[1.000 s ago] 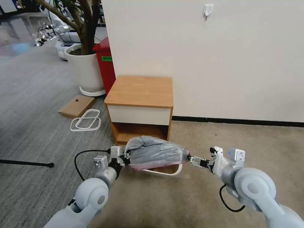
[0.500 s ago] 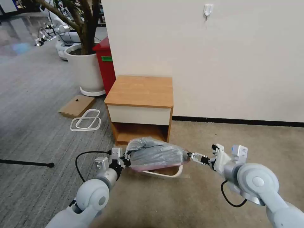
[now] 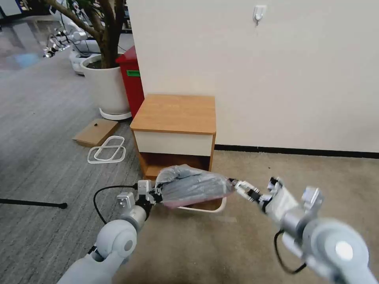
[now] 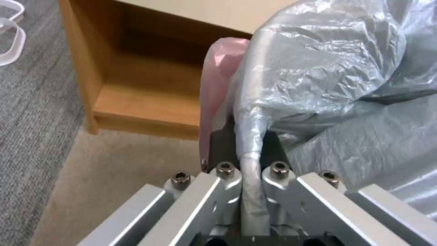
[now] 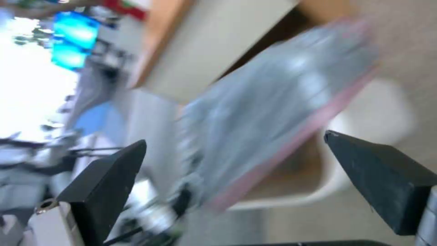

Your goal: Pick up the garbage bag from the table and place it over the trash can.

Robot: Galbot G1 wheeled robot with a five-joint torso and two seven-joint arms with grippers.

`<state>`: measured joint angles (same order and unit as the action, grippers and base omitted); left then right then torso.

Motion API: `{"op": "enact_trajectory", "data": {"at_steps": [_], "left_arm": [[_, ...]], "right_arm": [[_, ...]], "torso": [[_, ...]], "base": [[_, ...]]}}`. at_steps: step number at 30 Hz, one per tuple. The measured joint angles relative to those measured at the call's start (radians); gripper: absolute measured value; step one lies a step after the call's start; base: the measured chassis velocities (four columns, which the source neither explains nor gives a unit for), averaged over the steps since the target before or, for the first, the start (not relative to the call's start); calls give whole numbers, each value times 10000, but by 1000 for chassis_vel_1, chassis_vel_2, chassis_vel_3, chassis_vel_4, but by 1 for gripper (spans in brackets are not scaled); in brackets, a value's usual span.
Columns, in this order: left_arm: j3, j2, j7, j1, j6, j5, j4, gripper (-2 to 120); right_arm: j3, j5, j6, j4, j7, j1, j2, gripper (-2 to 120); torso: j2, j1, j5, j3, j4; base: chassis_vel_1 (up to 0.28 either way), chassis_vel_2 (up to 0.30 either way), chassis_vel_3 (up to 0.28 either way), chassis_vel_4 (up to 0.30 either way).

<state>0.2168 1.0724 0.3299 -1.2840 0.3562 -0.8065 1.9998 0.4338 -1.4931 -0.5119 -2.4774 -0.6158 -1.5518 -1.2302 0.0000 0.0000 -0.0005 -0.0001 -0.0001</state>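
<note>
Garbage bag (image 4: pixel 327 75) pinched in left fingers (image 4: pixel 218 147), right fingers (image 5: pixel 382 177) seemingly apart

garbage bag (image 3: pixel 192 186): 1 | trash can (image 3: pixel 205 208): 1 | counter (image 3: pixel 175 113): 1 | end effectors: 2, left end effector (image 3: pixel 154 194) and right end effector (image 3: pixel 235 184) | red bin (image 3: pixel 132 79): 1 | white plant pot (image 3: pixel 106 88): 1 | cardboard sheet (image 3: pixel 95 132): 1 | white frames (image 3: pixel 107 150) lying left of counter: 2 | wall hook (image 3: pixel 259 13): 1
</note>
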Motion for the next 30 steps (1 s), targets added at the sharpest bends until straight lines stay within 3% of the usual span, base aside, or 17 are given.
{"op": "enact_trajectory", "data": {"at_steps": [4,11,30], "left_arm": [[-3,105,9,17,-21,-1,-17,0],[-9,210,19,-112,-37,1,153,0],[-122,259,44,-201,-23,16,407,0]], "right_arm": [[-592,366,-1,-192,139,-173,-369,100],[-1361,723,101,725,97,297,-755,99],[-1774,1674,389,1599,104,941,-731,99]], "torso": [[0,1,1,0,0],[-1,0,5,1,2],[0,0,5,1,2]], "base": [[0,0,0,0],[0,0,0,0],[0,0,0,0]]}}
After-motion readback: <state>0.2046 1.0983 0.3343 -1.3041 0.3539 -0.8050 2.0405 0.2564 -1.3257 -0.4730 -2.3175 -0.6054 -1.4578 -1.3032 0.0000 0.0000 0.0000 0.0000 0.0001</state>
